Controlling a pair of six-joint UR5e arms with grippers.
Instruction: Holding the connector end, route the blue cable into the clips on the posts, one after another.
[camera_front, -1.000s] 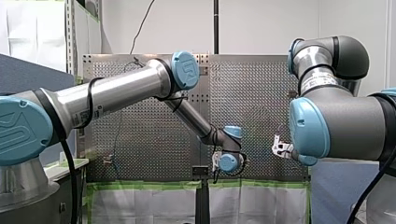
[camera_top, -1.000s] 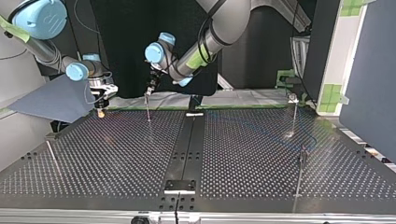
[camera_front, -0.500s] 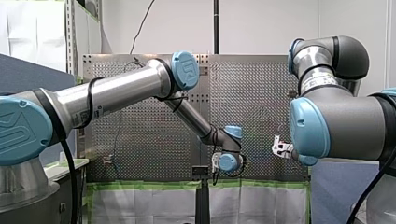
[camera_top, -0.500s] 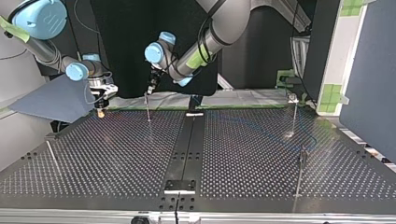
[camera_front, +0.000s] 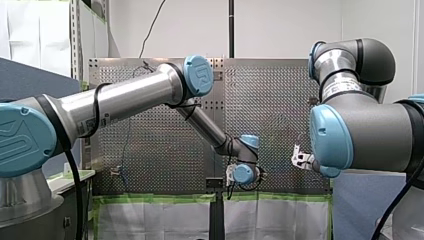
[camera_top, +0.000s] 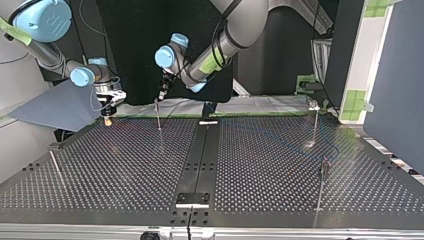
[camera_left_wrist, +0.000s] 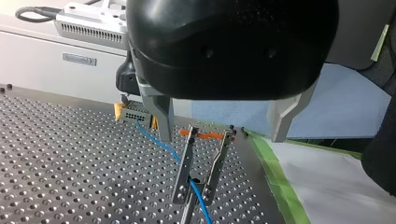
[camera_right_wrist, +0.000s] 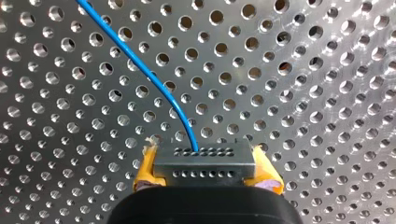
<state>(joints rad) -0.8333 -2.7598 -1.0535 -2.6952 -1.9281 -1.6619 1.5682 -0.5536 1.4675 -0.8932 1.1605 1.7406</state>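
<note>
My right gripper (camera_right_wrist: 205, 171) clamped the connector (camera_right_wrist: 204, 159); my left gripper (camera_left_wrist: 222, 122) gaped wide; blue cable (camera_right_wrist: 140, 65) seemingly seated in one clip (camera_left_wrist: 186, 161); next post needs taut carrying.

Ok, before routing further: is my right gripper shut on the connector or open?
Shut: the right wrist view shows my right gripper with yellow pads clamping both connector ends.

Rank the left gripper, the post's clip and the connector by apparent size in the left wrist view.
1. left gripper: largest by far, nearest the camera.
2. clip.
3. connector: looks smallest, but lies farther off, so real size is unsure.
</note>
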